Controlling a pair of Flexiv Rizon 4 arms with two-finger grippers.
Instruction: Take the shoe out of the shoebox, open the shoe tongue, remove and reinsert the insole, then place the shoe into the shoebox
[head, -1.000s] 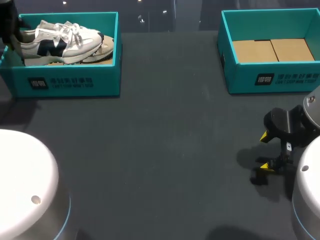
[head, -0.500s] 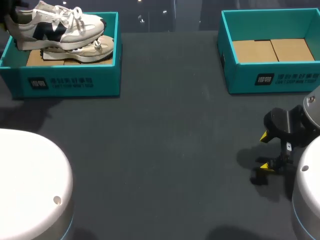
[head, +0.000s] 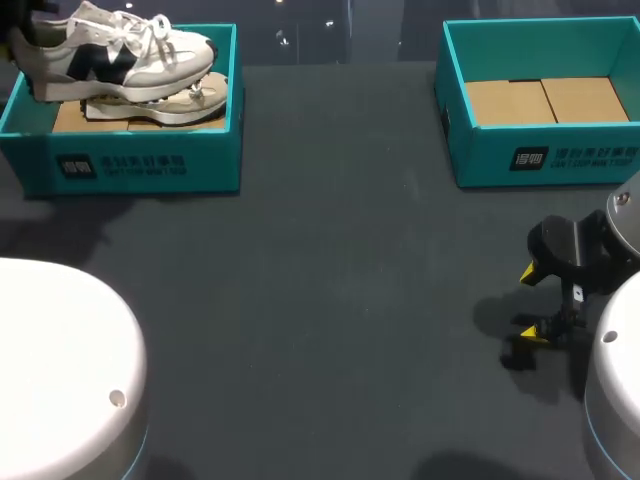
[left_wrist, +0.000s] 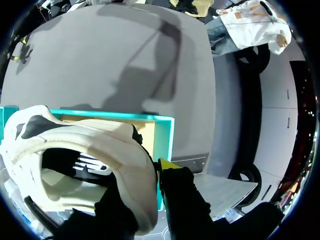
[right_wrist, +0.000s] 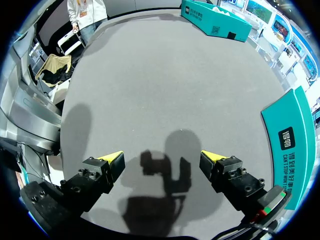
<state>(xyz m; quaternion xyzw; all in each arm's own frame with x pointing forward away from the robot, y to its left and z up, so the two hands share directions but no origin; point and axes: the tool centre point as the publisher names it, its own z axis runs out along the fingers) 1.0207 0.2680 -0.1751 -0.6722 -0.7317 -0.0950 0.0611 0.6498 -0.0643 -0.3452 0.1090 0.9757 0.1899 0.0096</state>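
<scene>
The left pincer (left_wrist: 149, 172) is clamped on the heel of the shoe (head: 118, 55), one finger inside the collar and one outside. The shoe hangs sole-down just above the left shoebox (head: 140, 165), its long axis running crosswise and its toe pointing toward the right shoebox (head: 545, 155). The right pincer (right_wrist: 162, 159) stands wide apart above the desk (head: 330, 300).
</scene>
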